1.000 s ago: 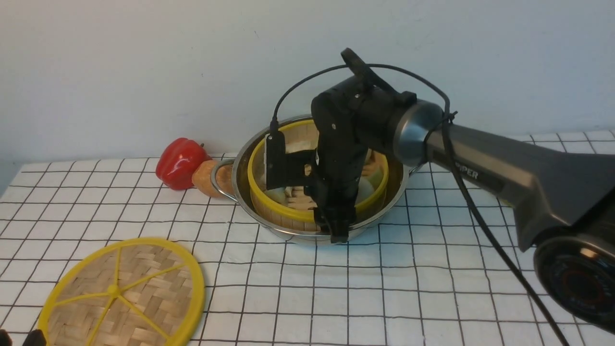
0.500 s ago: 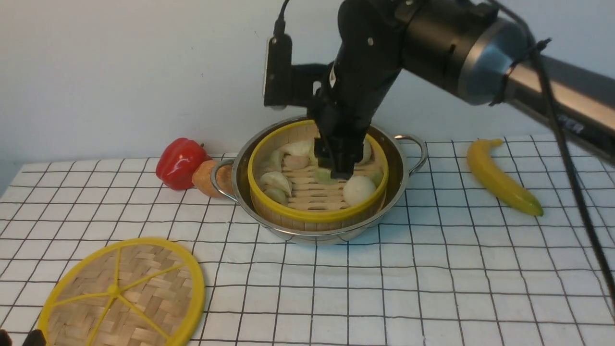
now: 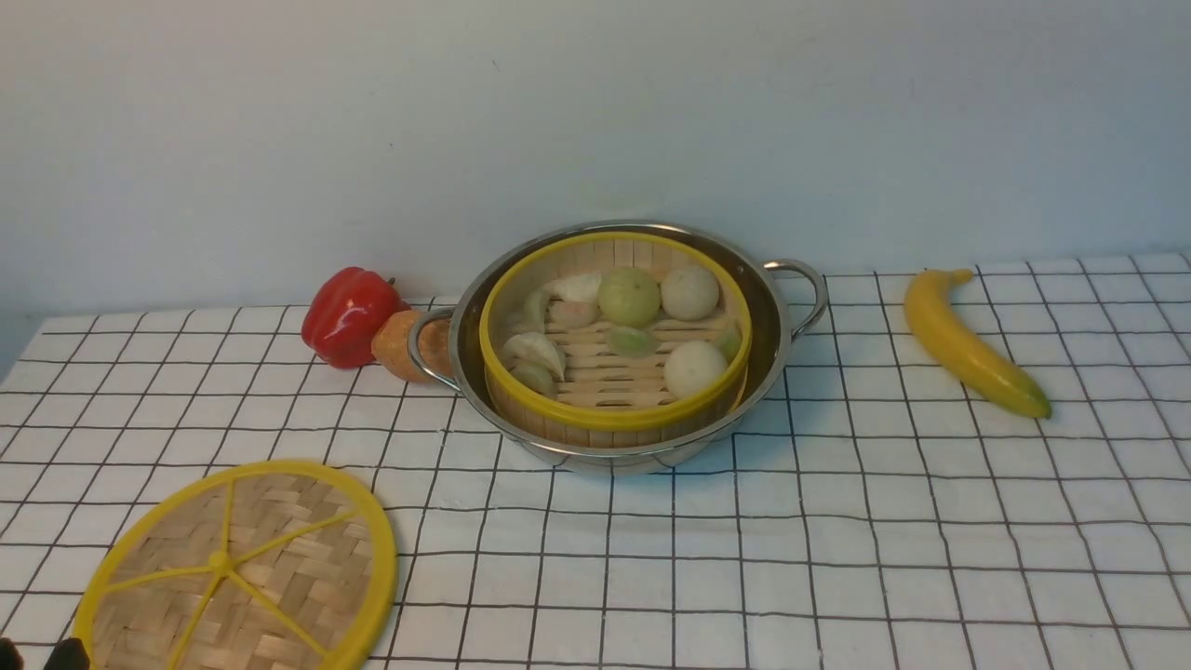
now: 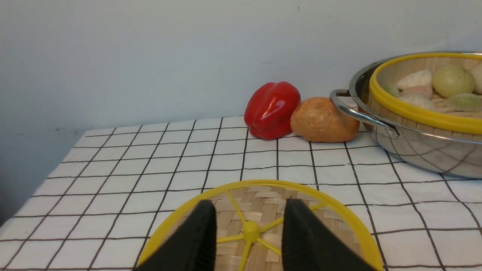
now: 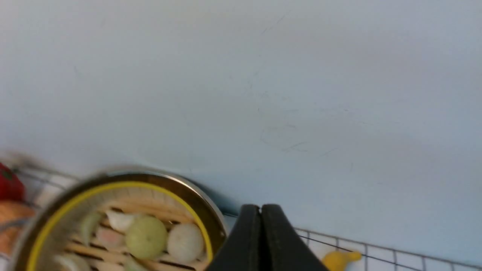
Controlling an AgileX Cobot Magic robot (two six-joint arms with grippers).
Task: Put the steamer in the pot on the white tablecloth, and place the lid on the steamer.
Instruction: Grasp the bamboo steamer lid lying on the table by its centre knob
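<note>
The steamer (image 3: 614, 419), a bamboo basket with a yellow rim, sits inside the steel pot (image 3: 772, 307) on the white tablecloth (image 3: 837, 558). It holds several dumplings and buns. The lid (image 3: 279, 549) lies flat on the cloth at the front left, apart from the pot. In the left wrist view my left gripper (image 4: 249, 203) is open, its two fingers on either side of the lid's hub (image 4: 250, 230), well above the lid (image 4: 263, 195). My right gripper (image 5: 260, 206) is shut and empty, raised above the right of the pot (image 5: 203, 203); it is out of the front view.
A red bell pepper (image 3: 349, 312) and an orange-brown lump (image 3: 400, 344) lie against the pot's left handle. A yellow banana (image 3: 968, 344) lies right of the pot. A pale wall stands close behind the table.
My right arm has lifted out of the steamer and left the front view. The steamer stays in the pot. The lid has not moved.
</note>
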